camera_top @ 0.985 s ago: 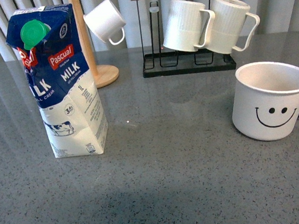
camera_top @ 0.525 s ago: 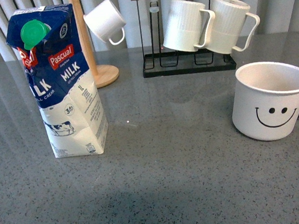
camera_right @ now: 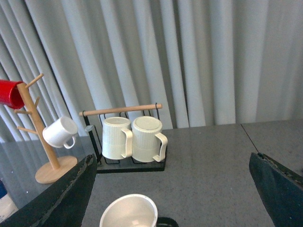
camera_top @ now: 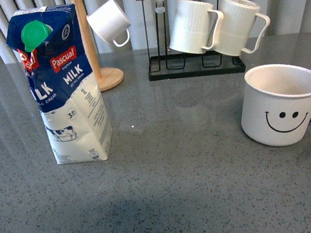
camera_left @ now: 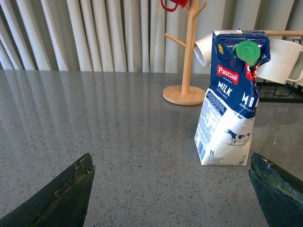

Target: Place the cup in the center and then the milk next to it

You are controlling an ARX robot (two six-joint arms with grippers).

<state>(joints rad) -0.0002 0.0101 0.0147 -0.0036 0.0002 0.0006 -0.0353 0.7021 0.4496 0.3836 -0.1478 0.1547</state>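
cup [camera_top: 282, 105]: wide white mug, matte, round rim. Black smiley on its side faces the front camera, black handle on the far right. Upright on the right side of the table, in front of the rack but apart from it. Its rim, inside and part of its handle show in the right wrist view.
milk [camera_top: 65, 87]: tall carton, blue top, white base, green round cap, small cow print, gable top creased. Upright on the left side of the table, well apart from the cup.
table [camera_top: 181, 198]: grey speckled stone-look top, glossy.
rack [camera_top: 195, 67]: black wire frame with a wooden bar, behind the cup.
ribbed mugs [camera_top: 193, 26]: two, white, hanging tilted on the rack, touching.
mug tree [camera_top: 88, 40]: pale wood post on a round base, behind the milk.
small cup [camera_top: 110, 21]: plain white, hanging tilted on the tree.
red mug [camera_right: 9, 92]: on top of the tree.
curtain [camera_right: 189, 56]: pale, pleated.
left gripper [camera_left: 170, 163]: dark tapered fingers [camera_left: 61, 198] spread wide, nothing between them. Milk ahead.
right gripper [camera_right: 173, 161]: fingers [camera_right: 279, 184] spread wide, holding nothing, above the cup rim.
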